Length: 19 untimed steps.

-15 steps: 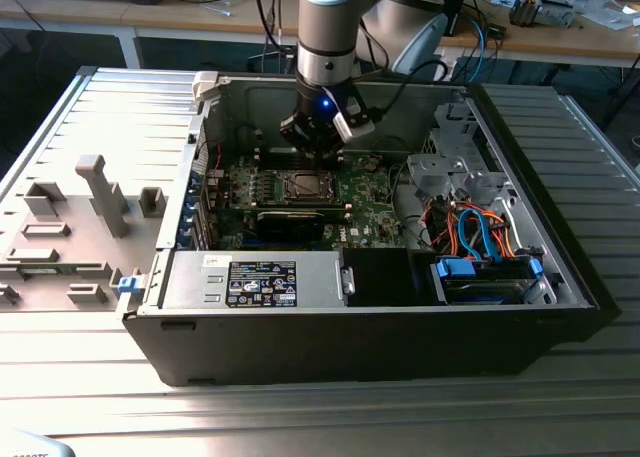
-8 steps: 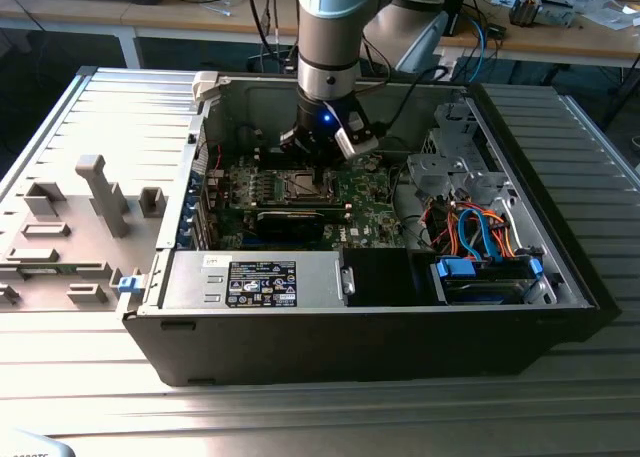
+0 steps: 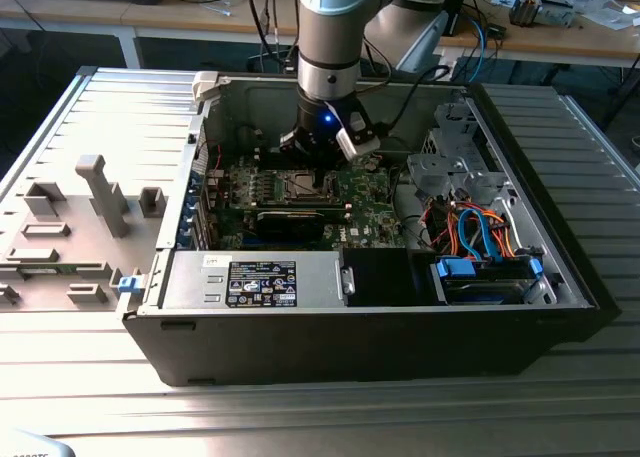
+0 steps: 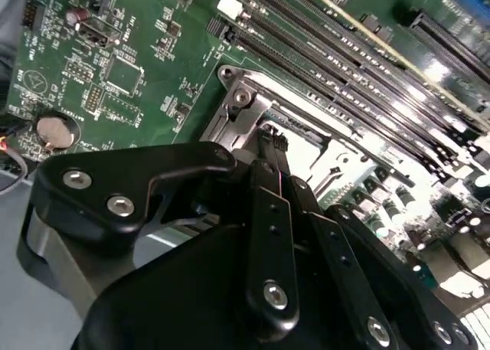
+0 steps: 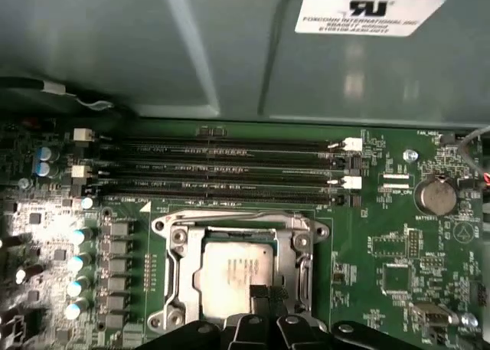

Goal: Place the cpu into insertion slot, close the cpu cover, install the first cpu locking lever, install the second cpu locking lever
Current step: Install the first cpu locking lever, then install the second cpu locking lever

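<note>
Workbenches and cables stand behind an open computer case (image 3: 560, 267) on a ribbed metal table, where the arm reaches straight down over the motherboard (image 5: 398, 243). Directly under the gripper (image 5: 264, 298), the cpu (image 5: 233, 277) lies flat in the insertion slot (image 5: 295, 277) with the cpu cover (image 5: 178, 243) framing it. Its fingers (image 4: 272, 147) are pressed together, holding nothing, tips at the cover's edge.

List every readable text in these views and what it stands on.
White sticker on the case wall: bold logo; lines beneath too small to quote.
Black label on the power supply: too small to read.
Motherboard silkscreen: "BATTERY" under the coin cell; most of the rest too small to read.
</note>
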### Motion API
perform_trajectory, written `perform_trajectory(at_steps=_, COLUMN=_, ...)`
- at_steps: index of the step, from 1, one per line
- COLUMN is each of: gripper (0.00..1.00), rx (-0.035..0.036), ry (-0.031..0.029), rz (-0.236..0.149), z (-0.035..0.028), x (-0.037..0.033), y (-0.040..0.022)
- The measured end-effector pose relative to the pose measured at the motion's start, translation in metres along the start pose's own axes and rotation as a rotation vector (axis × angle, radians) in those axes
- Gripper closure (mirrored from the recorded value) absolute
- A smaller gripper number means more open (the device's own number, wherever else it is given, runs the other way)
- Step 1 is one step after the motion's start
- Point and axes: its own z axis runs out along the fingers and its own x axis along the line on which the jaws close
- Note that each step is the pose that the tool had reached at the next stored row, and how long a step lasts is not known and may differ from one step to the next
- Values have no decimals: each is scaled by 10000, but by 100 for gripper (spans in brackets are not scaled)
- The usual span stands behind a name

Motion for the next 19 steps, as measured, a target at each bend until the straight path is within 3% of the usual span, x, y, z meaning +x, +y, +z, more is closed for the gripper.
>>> perform_trajectory(at_steps=1, gripper=89, rx=152, ry=5, rz=-1, z=-25, x=-1, y=4)
perform_trajectory(at_steps=3, gripper=89, rx=708, ry=29, rz=-6, z=-40, x=-3, y=41)
perform_trajectory(at_steps=4, gripper=89, rx=832, ry=34, rz=-6, z=-43, x=-4, y=64)
perform_trajectory(at_steps=5, gripper=89, rx=863, ry=36, rz=-6, z=-47, x=-4, y=77)
perform_trajectory(at_steps=8, gripper=89, rx=865, ry=36, rz=-7, z=-114, x=-5, y=81)
perform_trajectory(at_steps=19, gripper=89, rx=864, ry=36, rz=-7, z=-122, x=-5, y=81)
